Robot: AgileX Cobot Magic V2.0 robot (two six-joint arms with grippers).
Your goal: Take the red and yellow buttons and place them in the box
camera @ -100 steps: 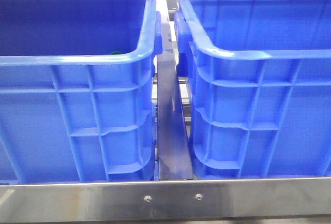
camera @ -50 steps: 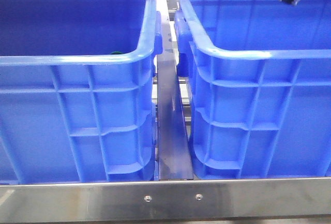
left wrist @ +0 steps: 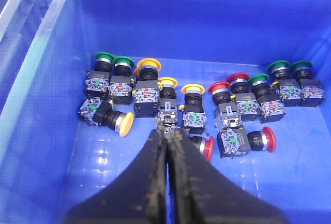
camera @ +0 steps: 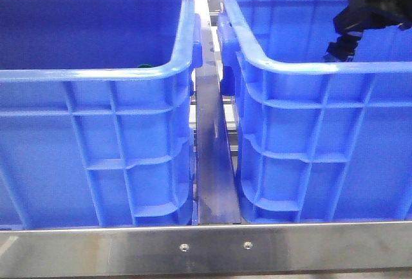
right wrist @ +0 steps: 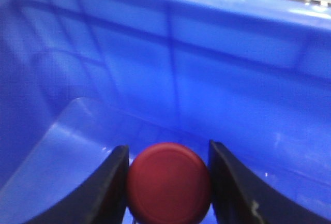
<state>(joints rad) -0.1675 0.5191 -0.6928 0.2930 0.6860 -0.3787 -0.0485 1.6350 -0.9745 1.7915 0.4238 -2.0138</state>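
Note:
My right gripper (right wrist: 168, 188) is shut on a dark red button (right wrist: 169, 175), its domed cap between the two fingers. In the front view that gripper (camera: 339, 52) hangs inside the right blue box (camera: 309, 67), just behind its near rim. My left gripper (left wrist: 167, 131) is shut and empty, high above the other blue crate (left wrist: 46, 131). Its tips point towards the contact block of a yellow button (left wrist: 168, 83). More yellow buttons (left wrist: 193, 89) and red buttons (left wrist: 220, 90) stand or lie in a loose row there.
Several green-topped buttons (left wrist: 103, 57) stand among the red and yellow ones. The left crate (camera: 96, 73) and the right box sit side by side with a metal rail (camera: 212, 163) between them. A steel bar (camera: 206, 247) runs along the front.
My right arm has come down from the top edge of the front view, moving right and lower into the right box with the red button.

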